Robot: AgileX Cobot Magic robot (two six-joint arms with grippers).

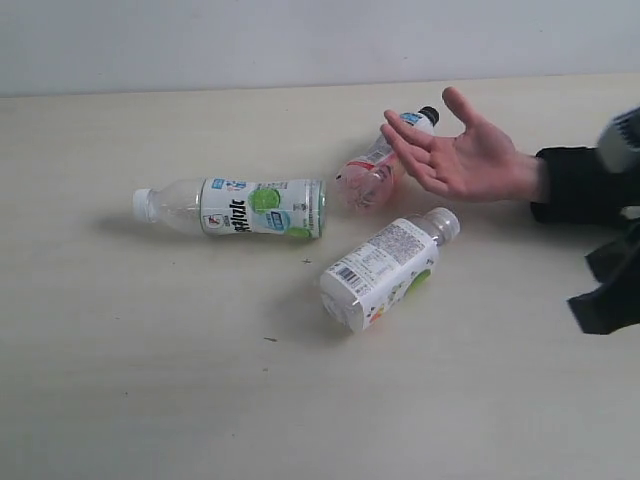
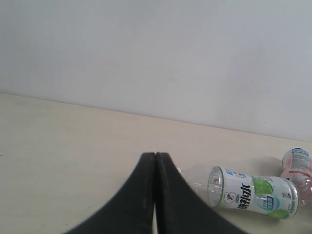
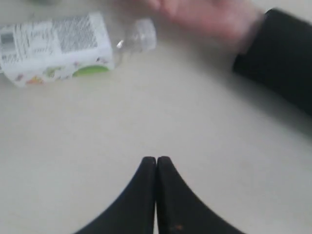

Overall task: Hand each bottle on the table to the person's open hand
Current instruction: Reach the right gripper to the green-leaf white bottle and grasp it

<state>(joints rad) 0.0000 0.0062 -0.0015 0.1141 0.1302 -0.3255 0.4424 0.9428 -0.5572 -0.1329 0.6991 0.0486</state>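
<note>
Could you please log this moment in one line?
left gripper shut, empty | right gripper shut, empty | green-label bottle, pink-label bottle, barcode-label bottle lying on table | open hand presented

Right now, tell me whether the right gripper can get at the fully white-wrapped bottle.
Probably yes. Only bare table lies between the right gripper and the white-wrapped bottle; the person's hand hovers beyond its cap, off that path. The jaws are shut and must open first.

Clear glossy plastic bottles (image 1: 262,208), matt smooth wood-grain table (image 1: 150,350), black cloth sleeve (image 1: 575,185).
</note>
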